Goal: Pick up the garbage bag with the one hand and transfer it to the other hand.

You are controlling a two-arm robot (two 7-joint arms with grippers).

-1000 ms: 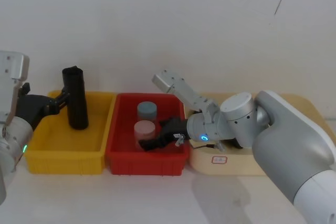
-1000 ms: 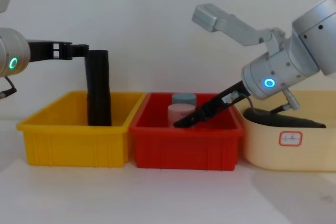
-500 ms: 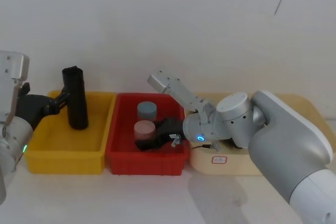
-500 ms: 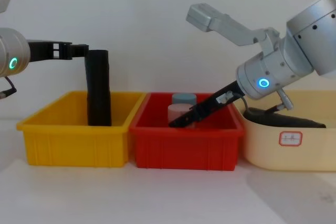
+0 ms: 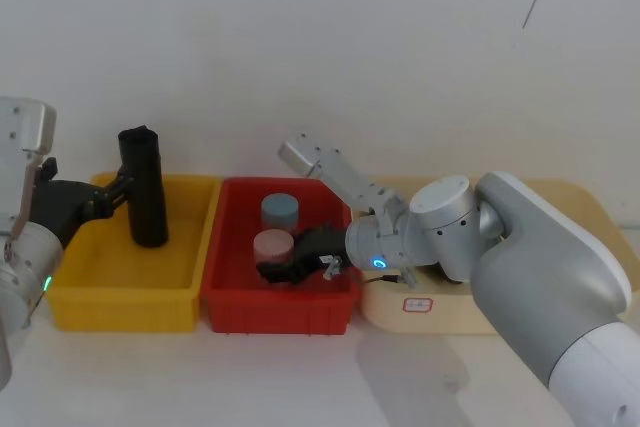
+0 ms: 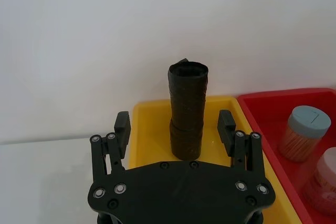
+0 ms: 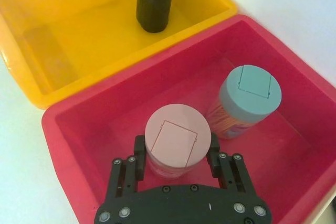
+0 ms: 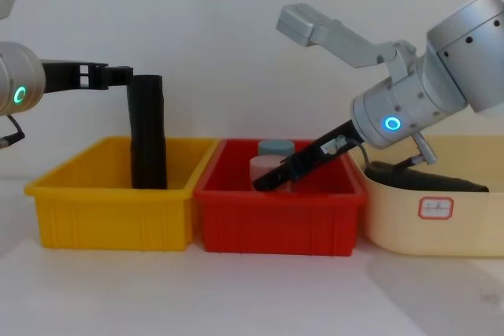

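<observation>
The garbage bag, a black roll, stands upright at the back of the yellow bin. My left gripper, on the green-ringed arm, is level with the roll's upper half. It is open, and the garbage bag stands just ahead of its fingertips. My right gripper, on the blue-ringed arm, reaches down into the red bin. In the right wrist view it is closed on a pink-lidded jar.
A blue-lidded jar stands behind the pink-lidded one in the red bin. To the right, a beige tub holds a dark object. The three containers stand in a row against a white wall, with white tabletop in front.
My right gripper has slid left in the red bin and closed around the pink-lidded jar. The left gripper and the roll have not moved.
</observation>
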